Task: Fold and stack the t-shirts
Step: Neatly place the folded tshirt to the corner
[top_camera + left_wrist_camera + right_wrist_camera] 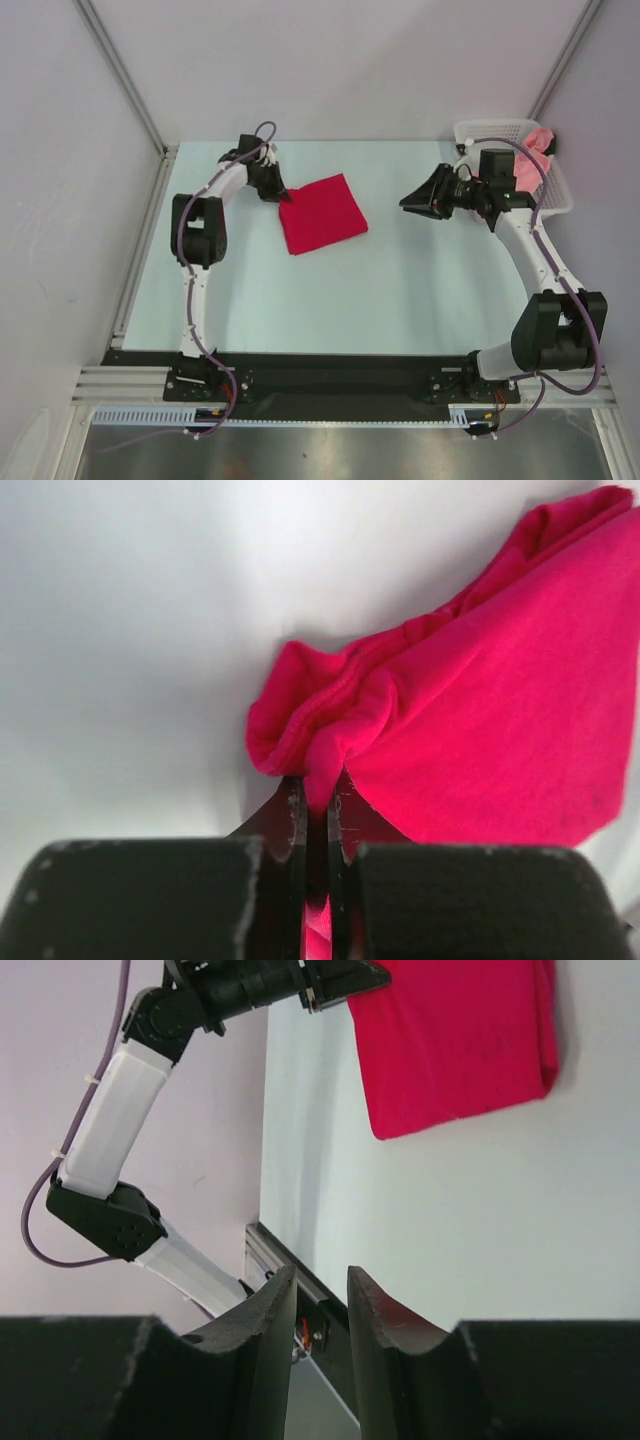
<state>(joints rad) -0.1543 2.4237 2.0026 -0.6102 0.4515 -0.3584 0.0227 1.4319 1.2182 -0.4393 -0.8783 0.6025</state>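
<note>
From above, I see the folded red t-shirt [322, 213] mid-table and the pink t-shirt [540, 138] in the basket [480, 125]. In the left wrist view, the left gripper [318, 785] is clenched on its bunched corner. I judge the next move is a low, gentle repositioning drag. In the right wrist view, the right gripper [320, 1285] is slightly parted and empty. I can read no lettering.

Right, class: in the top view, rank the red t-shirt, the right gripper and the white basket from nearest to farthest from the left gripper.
1. red t-shirt: its corner is pinched in the left gripper.
2. right gripper: off to the shirt's right.
3. white basket: far right corner.
</note>
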